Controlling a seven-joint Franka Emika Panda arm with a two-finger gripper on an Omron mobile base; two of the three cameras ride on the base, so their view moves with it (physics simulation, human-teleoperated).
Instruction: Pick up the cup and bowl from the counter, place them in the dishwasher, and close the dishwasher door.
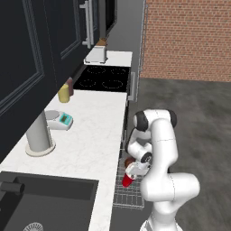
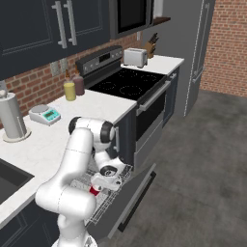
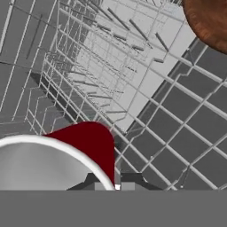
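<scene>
Gripper (image 3: 116, 186) is clamped tight on the rim of the cup (image 3: 91, 144), jaws pinching the white lip. In the hand view the cup sits at the bottom left, red wall and white inside showing, with the 2 dark finger tips just at its rim. Cup is held over the dishwasher rack (image 3: 146, 88), grey wire grid below it; cannot tell if the base touches the wires.

The bowl (image 3: 210, 22) is already in the rack, dark brown, at the top right corner of the hand view, apart from the cup.

Left base view: arm bent down off the counter (image 1: 90, 135) edge, gripper (image 1: 133, 170) low beside the counter front, red cup (image 1: 127, 179) hanging tilted under it above the pulled-out rack (image 1: 128, 198). A brown bit right by the wrist looks like the bowl (image 1: 129, 160), partly hidden.

Right base view: dishwasher door (image 2: 137, 193) is dropped open, sloping down toward the floor, rack (image 2: 108, 198) drawn out over it. Gripper (image 2: 99, 185) is over the rack, only a sliver of red cup (image 2: 94, 191) visible under the hand.

On the counter, far from the arm: yellow bottle (image 1: 63, 93), small scale (image 1: 59, 120), grey cylinder on a round base (image 1: 39, 135), toaster (image 1: 96, 54) past the black stovetop (image 1: 103, 77). Black sink (image 1: 45, 203) at the near left.
</scene>
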